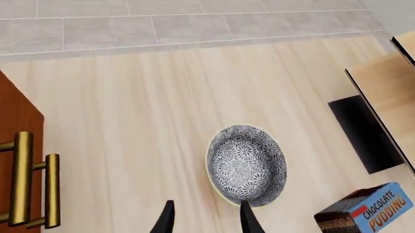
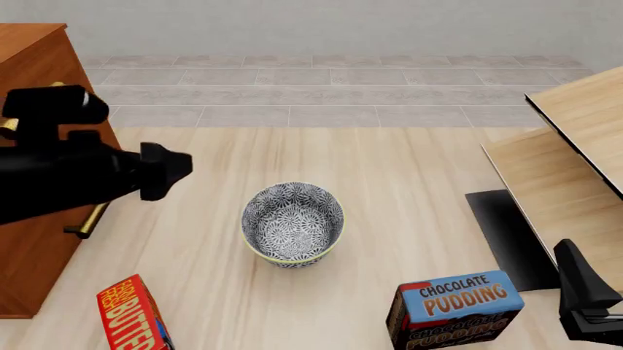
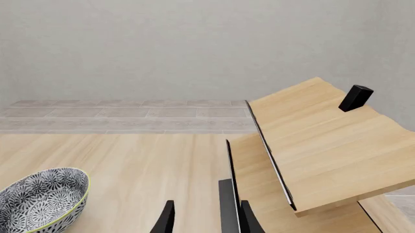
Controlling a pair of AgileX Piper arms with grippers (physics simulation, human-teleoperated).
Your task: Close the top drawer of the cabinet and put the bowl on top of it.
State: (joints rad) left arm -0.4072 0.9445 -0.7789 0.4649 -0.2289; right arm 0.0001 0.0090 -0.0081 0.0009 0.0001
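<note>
The bowl (image 2: 292, 222), patterned blue-grey and white with a pale yellowish rim, stands upright on the light wooden floor; it also shows in the left wrist view (image 1: 246, 165) and the right wrist view (image 3: 42, 199). The reddish-brown cabinet (image 2: 34, 58) stands at the left, and my left arm hides much of its front. Two brass bar handles (image 1: 23, 179) show in the left wrist view; I cannot tell whether the top drawer is open. My left gripper (image 1: 207, 221) is open and empty above the floor, between cabinet and bowl, one fingertip near the rim. My right gripper (image 3: 207, 221) is open and empty at the lower right (image 2: 584, 288).
A chocolate pudding box (image 2: 457, 306) stands in front of the bowl to the right. A red box (image 2: 136, 317) sits at the front left near the cabinet. Pale light-wood furniture (image 2: 574, 138) with a black panel (image 2: 506, 233) fills the right side.
</note>
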